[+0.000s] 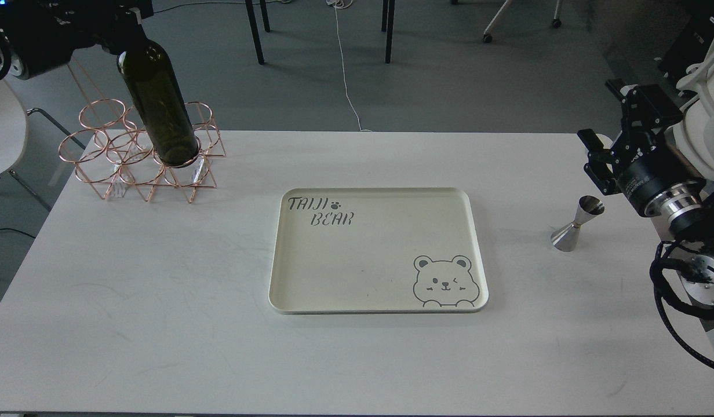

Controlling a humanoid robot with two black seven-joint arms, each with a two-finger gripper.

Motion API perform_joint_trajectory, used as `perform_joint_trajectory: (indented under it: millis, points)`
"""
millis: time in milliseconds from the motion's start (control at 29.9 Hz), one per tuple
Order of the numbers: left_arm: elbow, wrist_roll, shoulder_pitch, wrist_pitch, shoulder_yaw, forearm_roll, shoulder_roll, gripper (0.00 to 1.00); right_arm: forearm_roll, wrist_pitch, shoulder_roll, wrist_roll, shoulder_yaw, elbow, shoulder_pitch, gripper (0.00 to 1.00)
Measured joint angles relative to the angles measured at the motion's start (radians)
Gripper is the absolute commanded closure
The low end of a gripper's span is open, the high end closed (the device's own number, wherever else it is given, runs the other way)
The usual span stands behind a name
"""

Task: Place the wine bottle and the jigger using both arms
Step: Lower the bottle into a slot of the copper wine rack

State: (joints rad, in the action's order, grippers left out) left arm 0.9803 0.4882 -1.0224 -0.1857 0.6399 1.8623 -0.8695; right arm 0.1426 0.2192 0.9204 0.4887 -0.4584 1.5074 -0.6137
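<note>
While the wine bottle (158, 104) leans with its base in a ring of the copper wire rack (142, 152) at the far left of the white table (160, 324), its neck goes up into the left claw (122, 32), which grasps it. The jigger (577, 223) stands upright on the table at the right, apart from the cream tray (476, 243) in the middle. The right claw (597, 156) hangs well beyond the jigger, toward the table's back right corner, released.
</note>
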Motion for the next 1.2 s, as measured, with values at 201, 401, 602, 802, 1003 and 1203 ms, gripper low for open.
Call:
perform_joint_trajectory:
  millis: [201,401,602,802,1003,1203]
  points:
    - [-0.063,0.001,0.006,0.011,0.0,-0.001,0.036,0.82,0.0,0.0,0.0,0.0,0.001,0.001,0.005,0.06]
    - [-0.116,0.001,0.008,0.015,0.0,-0.001,0.07,0.76,0.0,0.0,0.0,0.0,0.003,0.001,0.007,0.06]
    - [-0.145,0.001,0.013,0.02,-0.034,-0.012,0.085,0.73,0.0,0.0,-0.001,0.0,0.004,0.0,0.012,0.06]
    - [-0.156,0.001,0.017,0.032,-0.043,-0.02,0.095,0.67,0.0,0.0,-0.006,0.0,0.004,0.0,0.02,0.06]
    - [-0.158,0.001,0.017,0.032,-0.043,-0.022,0.095,0.34,0.0,0.0,-0.009,0.0,0.003,0.0,0.022,0.06]
    - [-0.158,0.001,0.017,0.033,-0.043,-0.025,0.096,0.15,0.0,0.0,-0.009,0.0,0.002,-0.001,0.022,0.06]
